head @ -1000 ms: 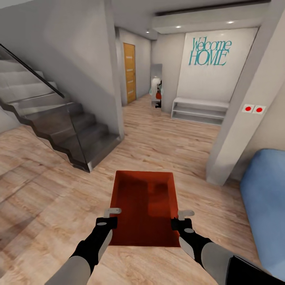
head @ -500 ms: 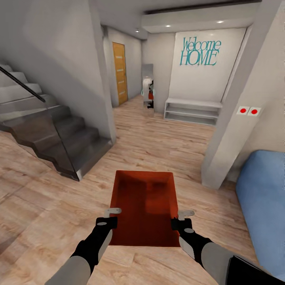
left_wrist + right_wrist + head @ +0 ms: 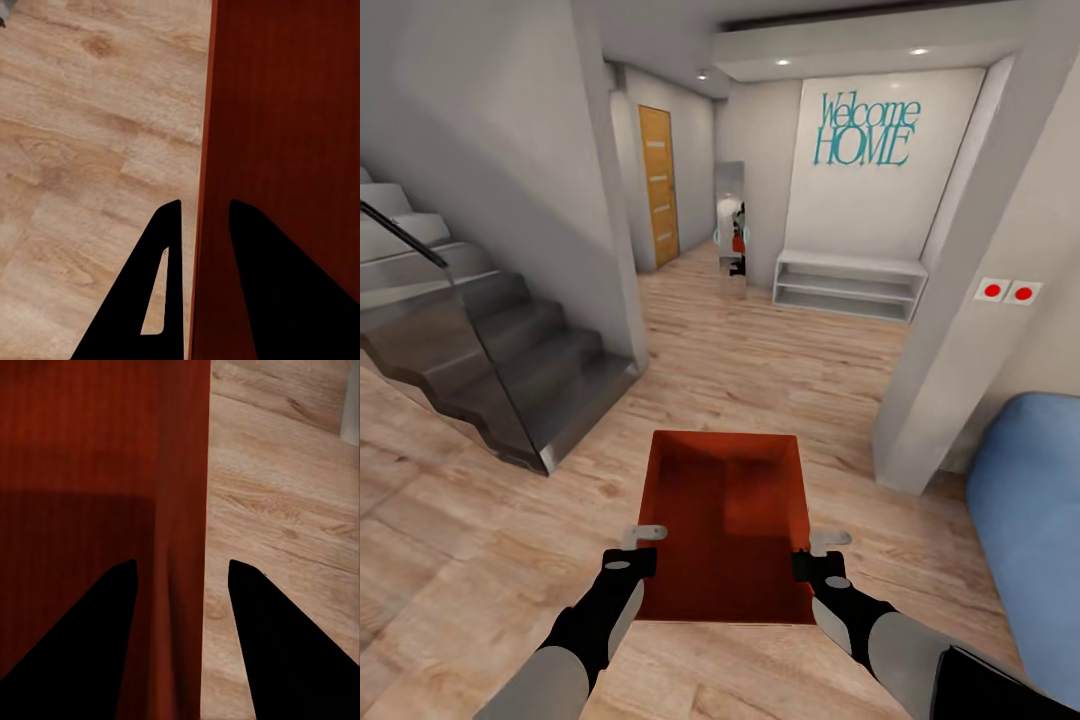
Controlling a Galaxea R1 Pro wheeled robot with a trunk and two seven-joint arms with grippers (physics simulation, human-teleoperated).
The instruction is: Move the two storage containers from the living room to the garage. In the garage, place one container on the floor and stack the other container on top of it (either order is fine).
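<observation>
We carry one storage container (image 3: 725,525), left gripper (image 3: 643,548) and right gripper (image 3: 815,552) fingers clamped on side walls; keep it level, steer between stairs (image 3: 510,370) and pillar (image 3: 950,330).

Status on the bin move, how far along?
Done: one orange-red bin is picked up, left gripper and right gripper each clamped on a side wall. In hand: carrying it over the wood floor by the stairs. Left: garage, second bin, stacking.
</observation>
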